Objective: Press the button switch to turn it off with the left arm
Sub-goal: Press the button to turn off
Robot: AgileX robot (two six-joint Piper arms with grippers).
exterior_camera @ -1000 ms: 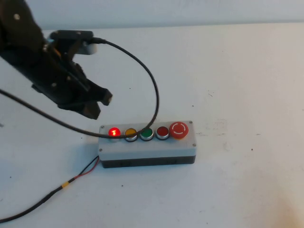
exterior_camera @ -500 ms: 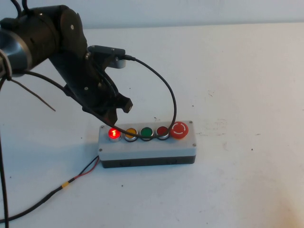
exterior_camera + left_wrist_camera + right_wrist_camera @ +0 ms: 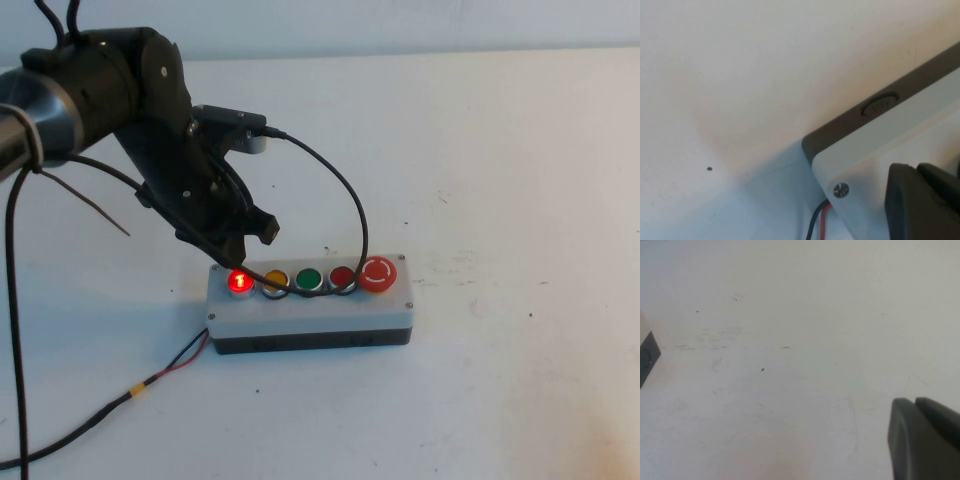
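The button switch [image 3: 240, 282] glows bright red at the left end of the grey box [image 3: 310, 318], first in a row of buttons. My left gripper [image 3: 243, 246] is shut and hangs just behind and above that button, its tips close over the box's back left corner. In the left wrist view the shut fingers [image 3: 920, 200] sit over the box's corner [image 3: 865, 160]; the button is hidden there. My right gripper [image 3: 920, 415] is shut over bare table and is out of the high view.
The row also holds yellow [image 3: 275, 280], green [image 3: 308, 279] and dark red [image 3: 342, 277] buttons and a big red mushroom button [image 3: 377, 272]. The arm's black cable [image 3: 350, 215] loops down onto the buttons. A red-and-black wire [image 3: 160, 375] leaves the box's left end.
My left arm has swung right and down, bringing the shut gripper from a little higher and further left to just above the glowing button. The button stays lit.
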